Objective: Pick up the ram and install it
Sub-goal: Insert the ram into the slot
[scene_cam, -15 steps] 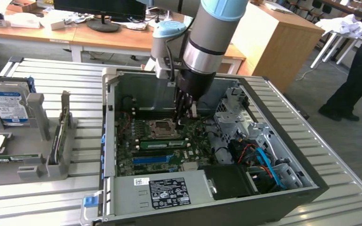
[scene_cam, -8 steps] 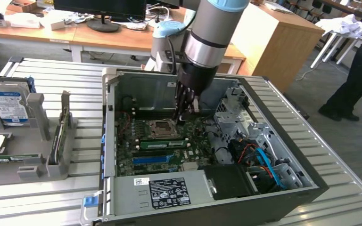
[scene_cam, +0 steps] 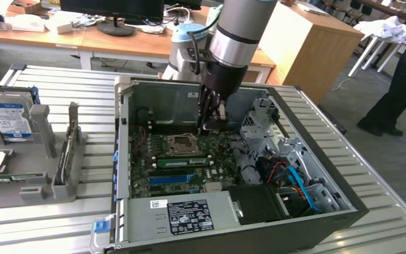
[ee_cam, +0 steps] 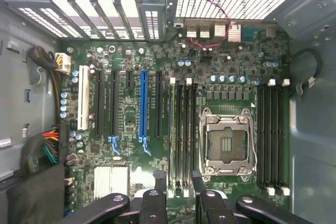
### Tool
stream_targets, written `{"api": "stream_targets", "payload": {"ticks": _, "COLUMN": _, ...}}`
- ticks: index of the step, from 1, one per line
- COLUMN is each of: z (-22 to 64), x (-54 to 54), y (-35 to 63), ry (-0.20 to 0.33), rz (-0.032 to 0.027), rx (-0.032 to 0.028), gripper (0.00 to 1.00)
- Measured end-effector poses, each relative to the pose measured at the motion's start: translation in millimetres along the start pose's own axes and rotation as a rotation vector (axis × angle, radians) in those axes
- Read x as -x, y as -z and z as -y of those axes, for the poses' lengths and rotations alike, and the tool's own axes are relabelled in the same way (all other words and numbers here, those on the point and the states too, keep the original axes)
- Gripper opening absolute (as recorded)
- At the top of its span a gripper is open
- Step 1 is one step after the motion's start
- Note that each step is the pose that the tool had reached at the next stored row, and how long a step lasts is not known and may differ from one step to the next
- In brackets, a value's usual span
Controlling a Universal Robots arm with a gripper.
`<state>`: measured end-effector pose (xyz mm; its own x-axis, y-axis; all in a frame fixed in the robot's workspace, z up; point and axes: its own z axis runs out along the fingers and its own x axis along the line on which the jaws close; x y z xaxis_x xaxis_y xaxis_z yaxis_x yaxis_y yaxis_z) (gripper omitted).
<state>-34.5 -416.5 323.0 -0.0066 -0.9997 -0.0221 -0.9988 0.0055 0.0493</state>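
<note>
Ram (scene_cam: pixel 182 161) appears seated in a slot beside the processor socket (scene_cam: pixel 182 144), inside the open case (scene_cam: pixel 122 132). The pincer (ee_cam: pixel 177 177) hangs above, jaws apart and empty. Little seems left, though I cannot tell whether it has latched.

— What sort of room are we in?
— We'd call it a robotics lab set up in an office. At twelve o'clock in the exterior view a robot arm (scene_cam: pixel 234 32) reaches down into an open computer case (scene_cam: pixel 167 103). Its motherboard (ee_cam: pixel 131 129) lies bare, and the case sits on a slatted metal table (scene_cam: pixel 69 79).
— And what do we see around the table?
— At nine o'clock a grey fixture (scene_cam: pixel 40 121) holds a hard drive (scene_cam: pixel 9 119) upright. At eleven o'clock, behind the table, wooden desks (scene_cam: pixel 118 39) carry a monitor (scene_cam: pixel 111 8) and loose clutter. At one o'clock stands a wooden cabinet (scene_cam: pixel 308 42).
— Is anyone about?
— At three o'clock we see a person (scene_cam: pixel 400 84) in dark clothes standing on the grey floor (scene_cam: pixel 372 159).
</note>
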Motion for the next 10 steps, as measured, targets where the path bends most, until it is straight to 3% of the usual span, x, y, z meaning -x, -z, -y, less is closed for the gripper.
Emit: {"api": "stream_targets", "payload": {"ticks": 10, "z": -1.2, "x": 0.5, "y": 23.9, "ry": 0.000, "rz": 0.0000, "rx": 0.0000, "gripper": 0.31}}
